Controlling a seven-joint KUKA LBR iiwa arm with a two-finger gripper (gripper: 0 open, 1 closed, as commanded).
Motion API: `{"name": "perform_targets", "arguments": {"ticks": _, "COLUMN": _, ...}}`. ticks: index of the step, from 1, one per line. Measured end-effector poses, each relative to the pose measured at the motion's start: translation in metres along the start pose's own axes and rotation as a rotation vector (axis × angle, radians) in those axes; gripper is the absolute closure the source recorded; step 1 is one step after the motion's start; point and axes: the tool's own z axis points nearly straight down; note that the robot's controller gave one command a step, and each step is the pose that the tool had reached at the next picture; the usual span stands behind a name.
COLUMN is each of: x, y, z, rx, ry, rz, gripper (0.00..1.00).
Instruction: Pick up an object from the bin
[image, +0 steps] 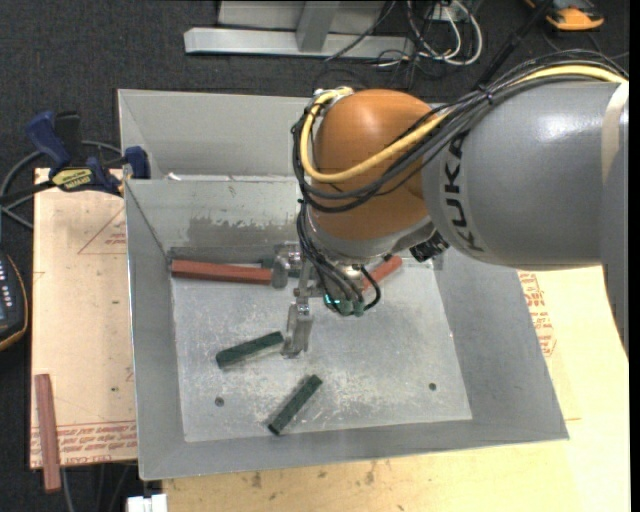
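Lying near the arm (540, 170) are 2 green bars (249, 351) (294, 404), 2 red sticks (220, 270).

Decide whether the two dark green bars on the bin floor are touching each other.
Apart. The camera view shows bare bin floor between the upper green bar and the lower green bar; their ends do not meet.
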Motion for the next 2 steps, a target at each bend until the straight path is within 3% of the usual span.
{"name": "perform_targets", "arguments": {"ticks": 1, "x": -0.019, "y": 0.038, "z": 0.156, "rx": 0.000, "ry": -0.004, "rz": -0.496, "gripper": 0.00}}
{"name": "perform_targets", "arguments": {"ticks": 2, "x": -0.020, "y": 0.034, "z": 0.122, "rx": 0.001, "ry": -0.012, "rz": -0.507, "gripper": 0.00}}
